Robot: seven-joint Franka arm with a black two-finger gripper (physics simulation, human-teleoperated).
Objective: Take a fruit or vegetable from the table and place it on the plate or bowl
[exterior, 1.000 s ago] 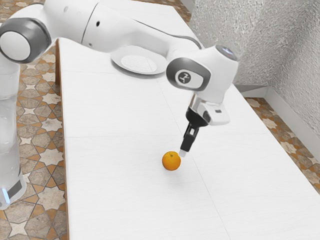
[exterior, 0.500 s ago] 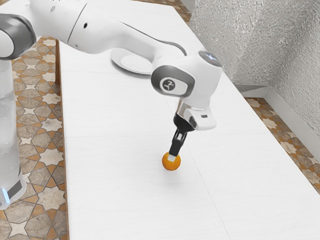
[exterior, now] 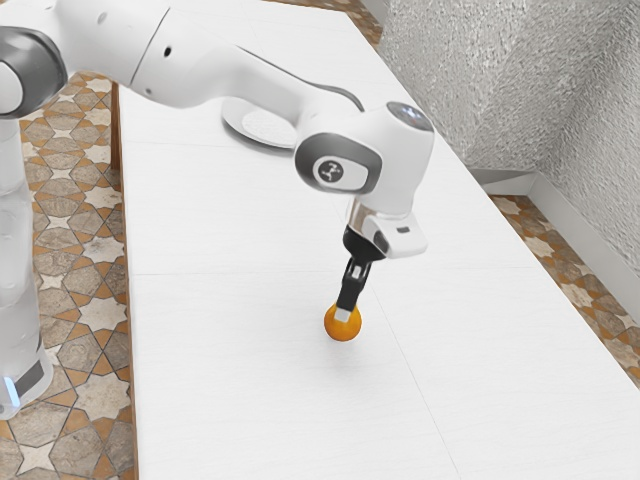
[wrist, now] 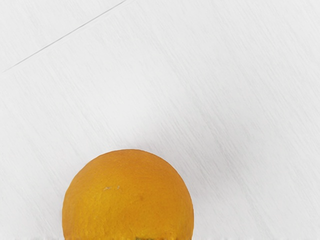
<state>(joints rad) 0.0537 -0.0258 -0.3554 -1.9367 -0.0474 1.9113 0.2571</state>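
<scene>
The orange [exterior: 343, 330] sits on the white table [exterior: 230, 400], well in from every edge, with open tabletop on all sides. The gripper [exterior: 344, 314] is down at its top; whether it grips, I cannot tell. The plate [exterior: 265, 130] lies well apart, partly behind the arm.

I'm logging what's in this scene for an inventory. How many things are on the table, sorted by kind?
Fruit: 1, the orange
Dishes: 1, the white plate
Total: 2
</scene>
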